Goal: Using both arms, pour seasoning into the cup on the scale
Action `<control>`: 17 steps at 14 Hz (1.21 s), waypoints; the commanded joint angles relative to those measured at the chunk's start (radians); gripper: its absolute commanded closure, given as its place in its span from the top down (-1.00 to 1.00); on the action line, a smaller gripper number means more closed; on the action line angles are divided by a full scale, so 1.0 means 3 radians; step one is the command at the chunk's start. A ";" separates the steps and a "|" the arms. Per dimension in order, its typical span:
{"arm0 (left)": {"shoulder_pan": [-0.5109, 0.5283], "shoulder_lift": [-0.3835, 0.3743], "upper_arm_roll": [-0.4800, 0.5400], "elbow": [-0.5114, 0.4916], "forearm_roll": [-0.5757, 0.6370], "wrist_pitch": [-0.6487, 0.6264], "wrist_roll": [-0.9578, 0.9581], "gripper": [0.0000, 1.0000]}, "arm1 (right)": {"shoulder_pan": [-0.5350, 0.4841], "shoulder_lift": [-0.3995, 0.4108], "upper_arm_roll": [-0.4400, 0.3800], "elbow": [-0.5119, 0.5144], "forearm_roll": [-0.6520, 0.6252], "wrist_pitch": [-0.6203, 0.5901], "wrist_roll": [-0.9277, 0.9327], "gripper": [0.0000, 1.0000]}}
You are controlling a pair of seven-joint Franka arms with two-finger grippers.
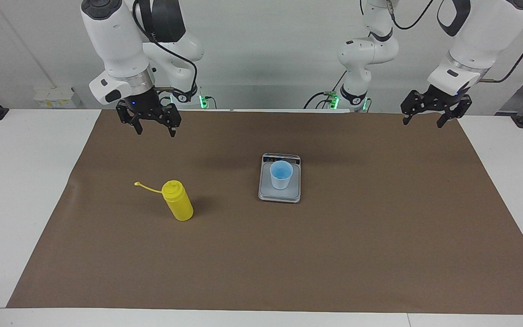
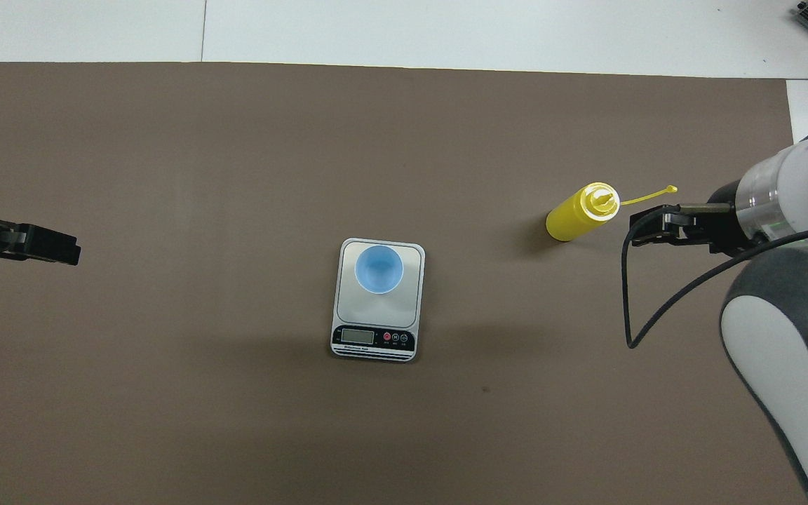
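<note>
**Yellow bottle standing alone, both grippers open in the air**

Standing upright on the brown paper mat (image 1: 261,254), toward the right arm's end of the table: the bright yellow plastic squeeze bottle (image 1: 178,200), cylindrical, with a nozzle top. Trailing from its top toward the right arm's end, and slightly away from the robots: the thin yellow cap strap (image 1: 147,187). Touching only the mat, with no gripper on it.

Sitting near the middle of the mat, well apart from the bottle: the flat rectangular silver-grey kitchen scale (image 1: 279,194), with its dark display strip turned toward the robots. Resting upright on its grey weighing plate: the small light-blue plastic cup (image 1: 281,175), tapered, bluer inside, shorter than the bottle.

Hanging high over the mat's edge by the robots, on the bottle's side of the table: the right gripper (image 1: 154,131), black, fingers spread apart and pointing down, holding nothing. In the overhead view, lying just beside the bottle's top without covering it.

Waiting over the mat's corner at the left arm's end, by the robots: the left gripper (image 1: 423,123), also with fingers apart, gripping nothing, well apart from scale and cup.
</note>
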 commanded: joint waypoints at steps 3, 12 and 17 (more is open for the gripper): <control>-0.0016 -0.0081 0.0029 -0.0110 -0.0045 0.0066 -0.0084 1.00 | -0.0026 -0.0093 0.0011 -0.0113 0.0072 0.0020 -0.0053 1.00; -0.0041 -0.0086 0.0019 -0.0105 -0.0040 0.0025 -0.0089 1.00 | -0.0036 -0.0119 0.0011 -0.0159 0.0072 0.0031 -0.0369 1.00; -0.0041 -0.0091 0.0019 -0.0105 -0.0040 0.0035 -0.0094 1.00 | -0.0057 -0.0114 0.0011 -0.0159 0.0072 0.0026 -0.0441 1.00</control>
